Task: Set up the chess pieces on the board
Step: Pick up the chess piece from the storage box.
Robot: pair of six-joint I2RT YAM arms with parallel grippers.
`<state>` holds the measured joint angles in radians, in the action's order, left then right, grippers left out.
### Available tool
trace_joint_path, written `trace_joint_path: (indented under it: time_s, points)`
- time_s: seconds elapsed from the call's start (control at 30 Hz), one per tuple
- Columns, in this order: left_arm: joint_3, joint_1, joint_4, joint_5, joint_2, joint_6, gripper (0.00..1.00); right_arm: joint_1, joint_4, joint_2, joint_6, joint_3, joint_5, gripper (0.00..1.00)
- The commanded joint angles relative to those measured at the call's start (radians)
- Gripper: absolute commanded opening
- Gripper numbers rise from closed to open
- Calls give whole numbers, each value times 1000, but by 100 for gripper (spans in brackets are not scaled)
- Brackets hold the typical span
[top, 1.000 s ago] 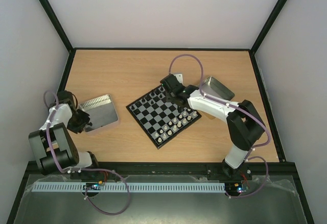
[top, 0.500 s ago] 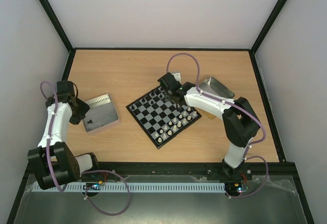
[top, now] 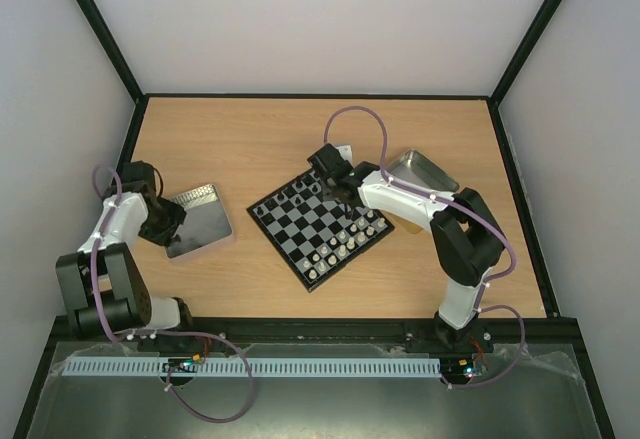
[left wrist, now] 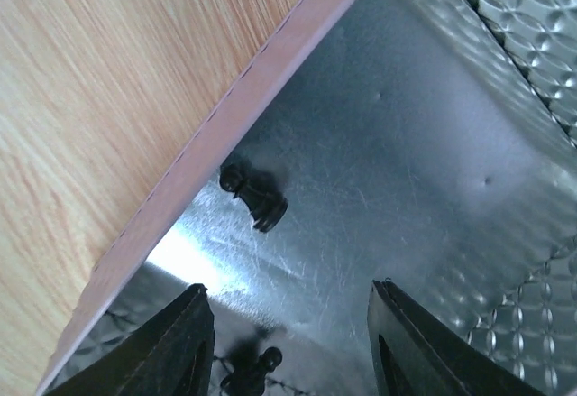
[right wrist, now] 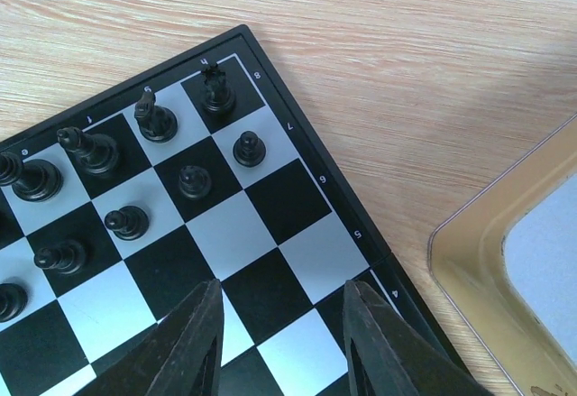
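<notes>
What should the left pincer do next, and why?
Probably slide forward a little and lower over the black pawn, then close. The pawn lies on its side in the tin, just ahead of the left pincer, whose fingers stand open and empty.

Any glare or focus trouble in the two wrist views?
Left wrist: glare whites out a patch of the metal tin beside the black pawn, itself sharp. Right wrist: board and black pieces crisp, evenly lit; the fingers dark and soft.
</notes>
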<state>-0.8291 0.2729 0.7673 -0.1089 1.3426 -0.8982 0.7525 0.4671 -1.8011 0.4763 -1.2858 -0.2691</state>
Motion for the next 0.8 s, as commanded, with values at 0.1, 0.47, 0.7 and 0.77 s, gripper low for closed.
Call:
trace_joint_path:
  time_s: [0.1,0.47,0.7,0.77]
  points:
    - [22,-2,-58,29,70,-87,49,-7,25,-9,-22,-6,-49,36]
    - [4,-2,-68,58,176,-127,47,-21,34,-22,-38,-19,-69,35]
    - [-40,-3,-56,111,228,-132,42,-24,49,-33,-45,-37,-85,35]
    - [-49,-10,-50,141,228,-140,44,-25,51,-36,-45,-39,-87,35]
